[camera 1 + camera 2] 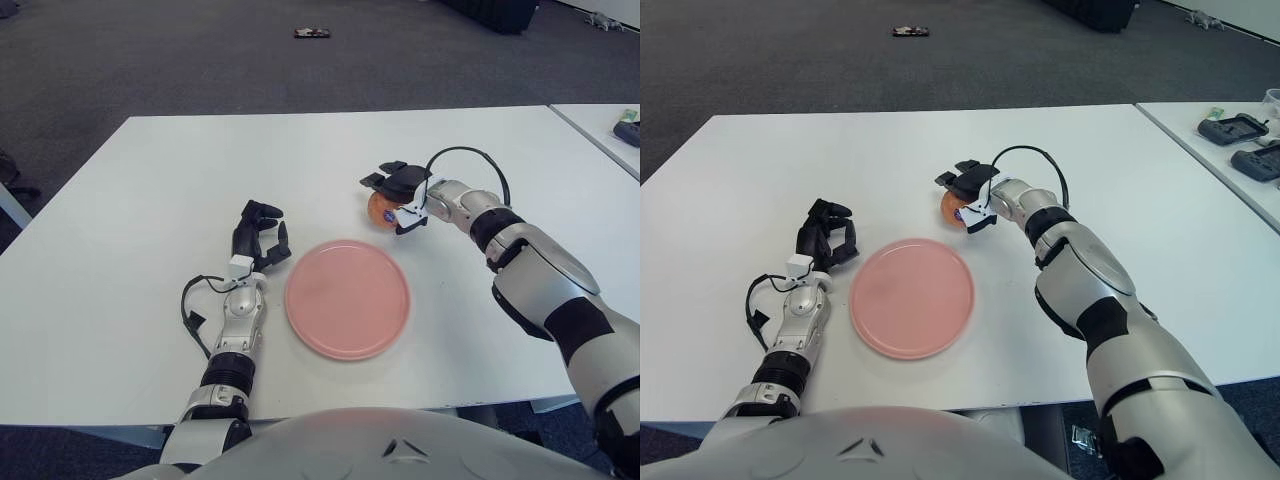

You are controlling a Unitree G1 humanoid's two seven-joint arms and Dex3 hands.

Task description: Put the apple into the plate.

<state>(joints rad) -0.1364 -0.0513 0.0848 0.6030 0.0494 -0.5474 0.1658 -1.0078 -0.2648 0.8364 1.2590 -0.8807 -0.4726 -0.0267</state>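
The apple (380,210), orange-red with a small sticker, is on the white table just beyond the far right rim of the pink plate (347,298). My right hand (398,196) is around the apple, with its dark fingers over the top and its thumb at the near side, but not closed on it. The apple is level with the table top; I cannot tell if it is lifted. The plate is empty. My left hand (256,236) shows left of the plate with its fingers relaxed, holding nothing.
The white table (150,180) stretches wide to the left and far side. A second table (1240,130) at the right carries dark devices. A small dark object (312,33) lies on the carpet beyond.
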